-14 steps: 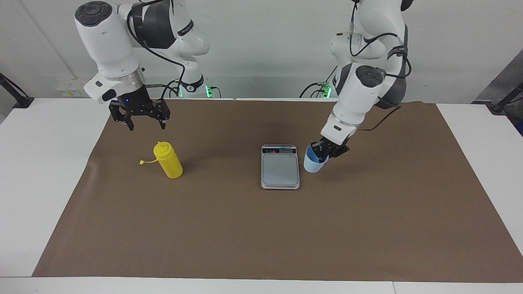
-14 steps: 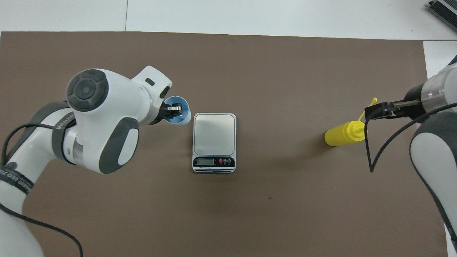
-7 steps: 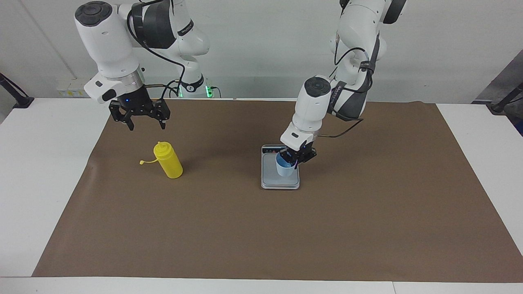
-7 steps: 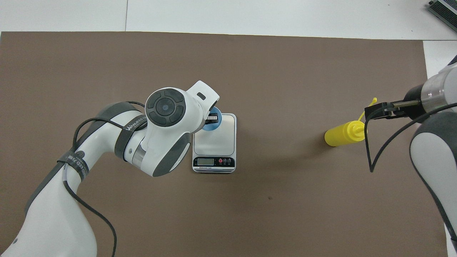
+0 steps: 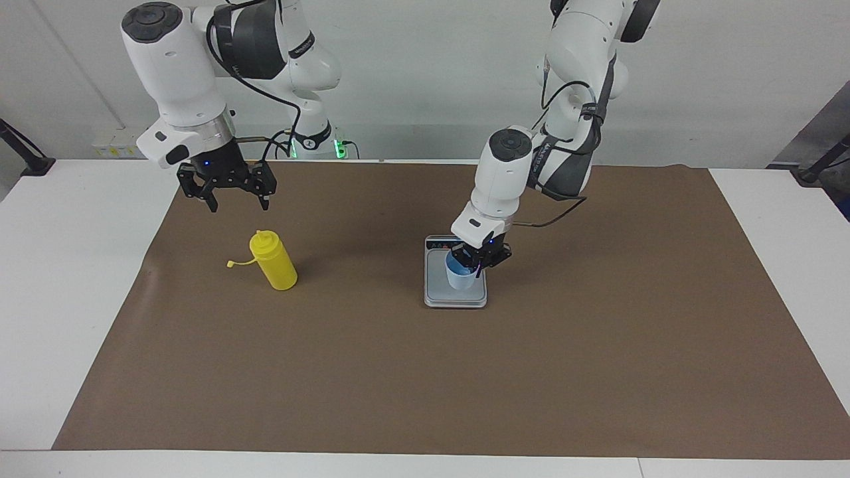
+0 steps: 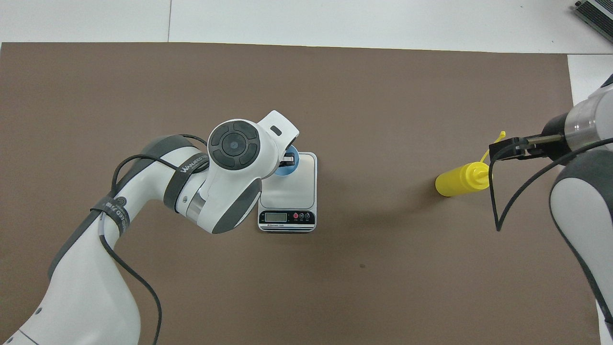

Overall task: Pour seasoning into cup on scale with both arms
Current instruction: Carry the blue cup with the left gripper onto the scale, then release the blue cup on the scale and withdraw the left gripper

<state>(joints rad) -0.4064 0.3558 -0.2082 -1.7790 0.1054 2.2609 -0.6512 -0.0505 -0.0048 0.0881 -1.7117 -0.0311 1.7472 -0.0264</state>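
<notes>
The pale blue cup stands upright at the weighing plate of the silver-grey scale, toward the plate's left-arm side. I cannot tell whether its base touches the plate. My left gripper is shut on the cup's rim, one finger inside. In the overhead view the left wrist covers most of the cup and part of the scale. The yellow seasoning bottle stands on the mat toward the right arm's end, its cap hanging on a tether. My right gripper hangs open above the bottle, apart from it.
A brown mat covers most of the white table. The scale's display strip faces the robots. Bare mat lies between the scale and the bottle.
My left arm carried the cup from the mat beside the scale to over the weighing plate, then shifted it slightly further in. The right arm and the bottle have not moved.
</notes>
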